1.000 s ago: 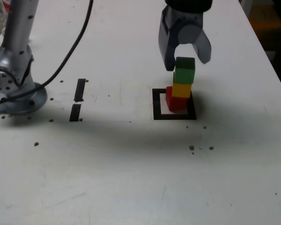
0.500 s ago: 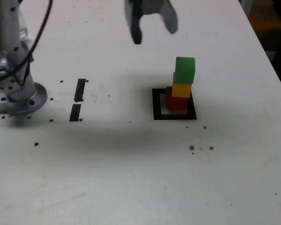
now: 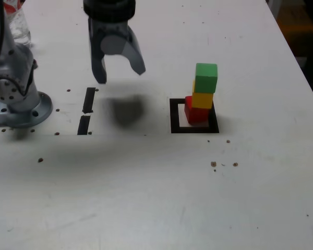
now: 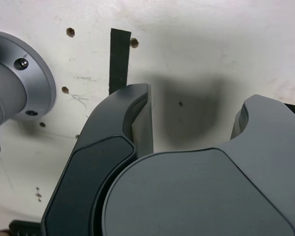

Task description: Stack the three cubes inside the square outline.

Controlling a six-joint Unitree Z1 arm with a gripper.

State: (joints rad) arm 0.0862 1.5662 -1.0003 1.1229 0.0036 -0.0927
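The gripper [image 3: 118, 70] has pulled away to the exterior view's left, jaws parted and empty. The three cubes [image 3: 202, 94] stand stacked, green topmost, inside the square outline [image 3: 174, 115]; stacking looks done

White tabletop [image 3: 146, 198]: scuffed, dotted with small dark specks [image 3: 214, 164]; two short black tape strips [image 3: 87, 110] end to end. Dark floor [image 3: 302, 31] beyond the exterior view's right edge.

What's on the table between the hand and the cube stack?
Nothing: bare white table plus the hand's shadow, up to the black tape square around the stack, per the exterior view.
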